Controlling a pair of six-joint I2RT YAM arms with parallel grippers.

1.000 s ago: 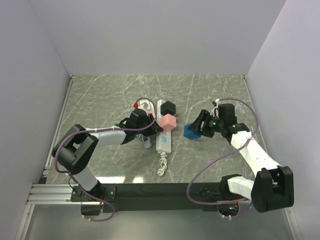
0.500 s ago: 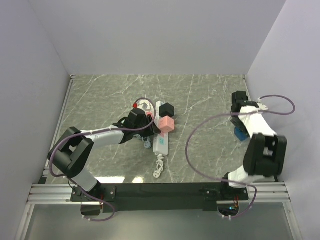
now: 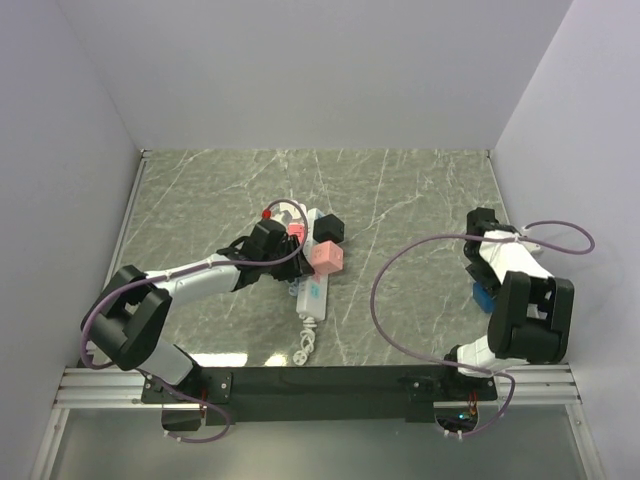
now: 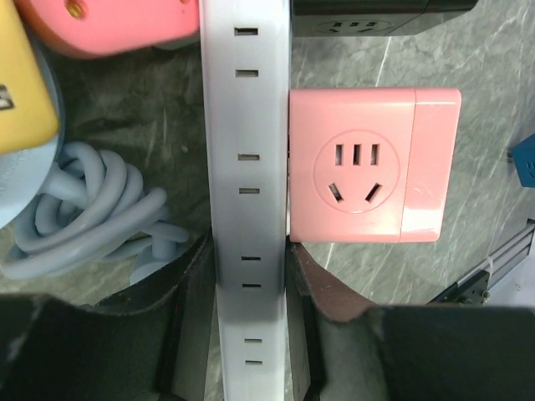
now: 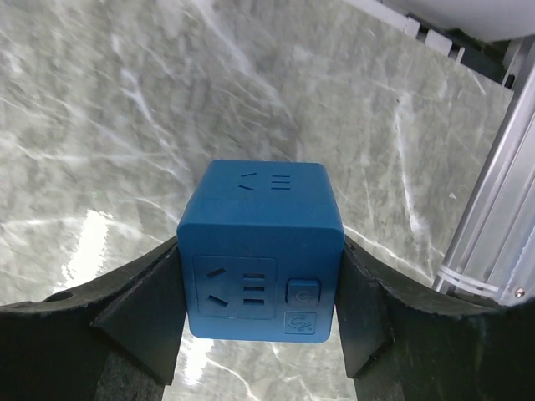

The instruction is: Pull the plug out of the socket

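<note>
A white power strip (image 3: 311, 288) lies mid-table with a pink cube plug (image 3: 327, 258) and a black cube plug (image 3: 328, 226) plugged into it. My left gripper (image 3: 296, 268) is shut on the strip. In the left wrist view its fingers (image 4: 194, 276) clamp both sides of the strip (image 4: 247, 167) just below the pink cube (image 4: 372, 164). My right gripper (image 3: 484, 285) is at the far right, shut on a blue cube plug (image 3: 484, 296). The right wrist view shows the blue cube (image 5: 261, 251) squeezed between the fingers (image 5: 142, 309) above bare marble.
A coiled grey cable (image 4: 92, 209) lies left of the strip, with a pink and a yellow item (image 4: 25, 83) beside it. The strip's cord end (image 3: 303, 345) trails toward the near edge. An aluminium rail (image 5: 493, 209) and the right wall are close to the blue cube.
My right arm carried the blue cube from beside the strip to the far right of the table. The strip has swung and shifted slightly left with my left gripper.
</note>
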